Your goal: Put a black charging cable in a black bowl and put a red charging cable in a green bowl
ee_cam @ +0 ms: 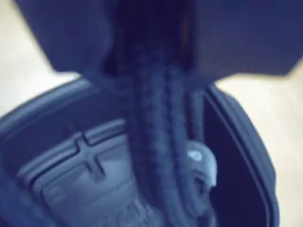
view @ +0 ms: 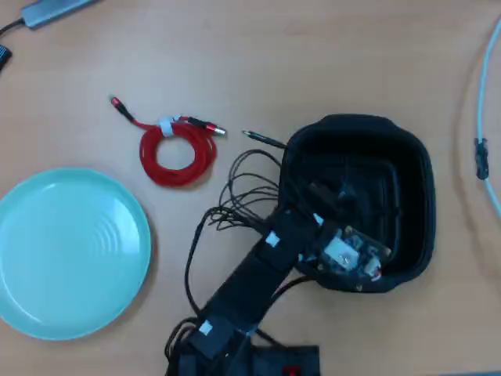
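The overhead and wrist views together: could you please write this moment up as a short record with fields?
surface: light wooden table
gripper: over the black bowl, clamped on the black charging cable
black charging cable: hangs from the jaws into the black bowl, silvery plug visible in the wrist view
red charging cable: coiled on the table, white band on, apart from both bowls
green bowl: left in the overhead view, nothing in it
arm: reaches from the bottom edge towards the black bowl
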